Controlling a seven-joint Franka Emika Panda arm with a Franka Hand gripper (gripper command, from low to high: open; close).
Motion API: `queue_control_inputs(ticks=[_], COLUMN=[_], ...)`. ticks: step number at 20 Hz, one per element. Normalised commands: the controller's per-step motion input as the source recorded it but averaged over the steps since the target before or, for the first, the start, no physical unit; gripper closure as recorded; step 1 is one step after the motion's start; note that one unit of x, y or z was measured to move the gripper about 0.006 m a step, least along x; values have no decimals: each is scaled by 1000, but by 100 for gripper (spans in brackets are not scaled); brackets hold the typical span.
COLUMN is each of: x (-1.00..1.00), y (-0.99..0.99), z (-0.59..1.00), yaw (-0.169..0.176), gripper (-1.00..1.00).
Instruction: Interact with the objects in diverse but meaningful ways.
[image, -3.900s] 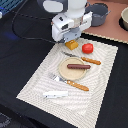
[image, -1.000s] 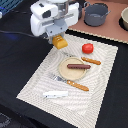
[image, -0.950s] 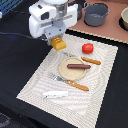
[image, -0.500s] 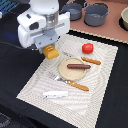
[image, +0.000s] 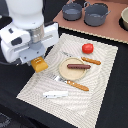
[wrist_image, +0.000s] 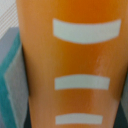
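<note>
Yellow-orange bread block (image: 39, 64) is hanging clamped in the gripper (image: 37, 59) above the striped mat (image: 75, 102), while the sausage stick (image: 78, 66) is lying lengthwise across the tan plate (image: 64, 73).

Pincer (image: 38, 59) fingers hidden — bread block (wrist_image: 75, 65) blurred, cropped.

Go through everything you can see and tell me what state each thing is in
gripper: shut on the bread block, raised
bread block: held, off the placemat
sausage stick: lying on the plate
plate: flat on the placemat
tomato: resting beside the plate
pots: upright, lidless
</note>
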Motion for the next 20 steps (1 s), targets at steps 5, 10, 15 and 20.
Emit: queue_control_inputs(ticks=[5, 10, 15, 20], x=[2, 0, -9, 64], y=[-203, -11, -127, 18], z=[-573, -575, -114, 627], yaw=[0, 2, 2, 53], gripper=[100, 100, -100, -100])
